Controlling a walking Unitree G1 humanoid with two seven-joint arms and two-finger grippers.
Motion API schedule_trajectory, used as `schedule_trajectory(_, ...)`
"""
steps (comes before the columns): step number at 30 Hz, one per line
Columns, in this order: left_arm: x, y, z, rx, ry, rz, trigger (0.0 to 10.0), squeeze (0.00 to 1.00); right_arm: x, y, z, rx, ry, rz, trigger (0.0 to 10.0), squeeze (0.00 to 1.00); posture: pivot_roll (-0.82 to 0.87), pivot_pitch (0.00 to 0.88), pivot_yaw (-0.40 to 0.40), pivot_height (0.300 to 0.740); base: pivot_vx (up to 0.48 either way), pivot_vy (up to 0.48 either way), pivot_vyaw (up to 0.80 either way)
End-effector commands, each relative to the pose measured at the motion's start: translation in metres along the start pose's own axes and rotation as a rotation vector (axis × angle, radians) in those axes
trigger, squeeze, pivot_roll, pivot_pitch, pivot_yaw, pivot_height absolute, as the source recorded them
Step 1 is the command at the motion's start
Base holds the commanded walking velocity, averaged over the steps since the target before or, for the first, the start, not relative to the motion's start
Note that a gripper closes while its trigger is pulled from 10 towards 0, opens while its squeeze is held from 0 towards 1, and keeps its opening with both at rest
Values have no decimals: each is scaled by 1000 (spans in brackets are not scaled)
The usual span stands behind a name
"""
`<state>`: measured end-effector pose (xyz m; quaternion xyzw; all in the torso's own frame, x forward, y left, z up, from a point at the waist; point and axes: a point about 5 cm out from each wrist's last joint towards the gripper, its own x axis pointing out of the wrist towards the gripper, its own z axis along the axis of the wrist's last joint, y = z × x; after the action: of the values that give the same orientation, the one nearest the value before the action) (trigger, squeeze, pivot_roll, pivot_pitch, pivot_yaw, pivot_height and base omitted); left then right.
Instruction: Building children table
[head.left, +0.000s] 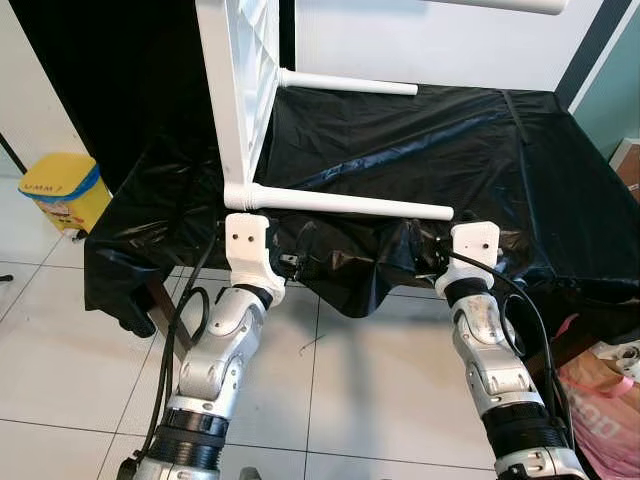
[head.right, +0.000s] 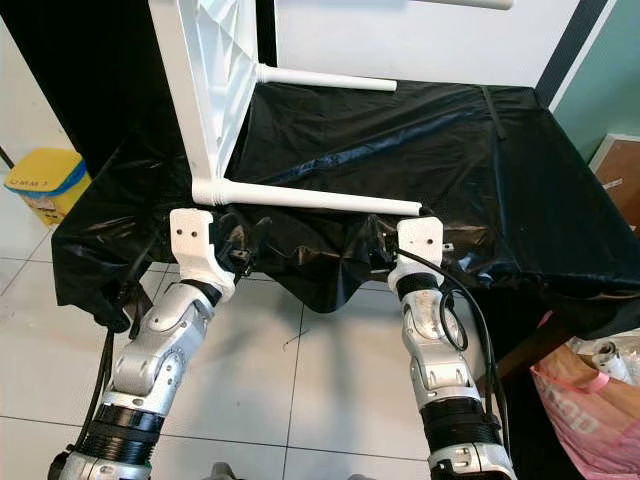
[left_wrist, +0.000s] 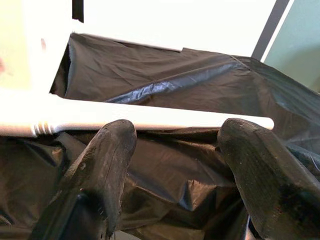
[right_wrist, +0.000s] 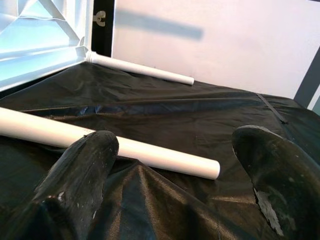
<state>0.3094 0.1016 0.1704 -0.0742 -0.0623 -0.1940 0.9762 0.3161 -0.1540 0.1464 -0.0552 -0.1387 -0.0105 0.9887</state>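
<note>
The left gripper (left_wrist: 172, 150) is spread wide, empty, just under the near table leg (head.left: 350, 204). The right gripper (right_wrist: 175, 165) gapes too, near that leg's free end. The white tabletop (head.left: 238, 90) stands on edge on the black sheet (head.left: 480, 160) (a second leg (head.left: 350, 83) juts behind). A yellow bin (head.left: 62, 190) sits on the floor to the left.

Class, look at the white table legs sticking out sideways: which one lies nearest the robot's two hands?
The lower front leg, lying over the black sheet's near edge just beyond both hands; the other leg is farther back.
</note>
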Motion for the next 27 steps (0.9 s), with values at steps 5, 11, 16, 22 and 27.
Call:
schedule_trajectory(5, 7, -4, 5, 7, -21, -84, 10000, 0, 1, -4, 0, -9, -18, -31, 10000, 0, -51, 0, -16, 740, 260, 0, 0)
schedule_trajectory(11, 9, -6, 7, 5, -25, -104, 10000, 0, -1, -5, 0, -10, -23, -43, 10000, 0, -61, 0, -6, 740, 287, 0, 0)
schedule_trajectory(16, 10, -7, 7, 7, -28, -115, 10000, 0, -3, -7, -1, -15, -25, -49, 10000, 0, -71, 0, -2, 740, 289, 0, 0)
schedule_trajectory(22, 11, -9, 7, 3, -33, -121, 10000, 0, -4, -8, -2, -21, -28, -48, 10000, 0, -68, 0, -9, 740, 291, 0, 0)
schedule_trajectory(27, 10, -9, 5, -5, -27, -111, 10000, 0, -4, -6, -2, -26, -31, -40, 10000, 0, -67, 0, -11, 740, 116, 0, 0)
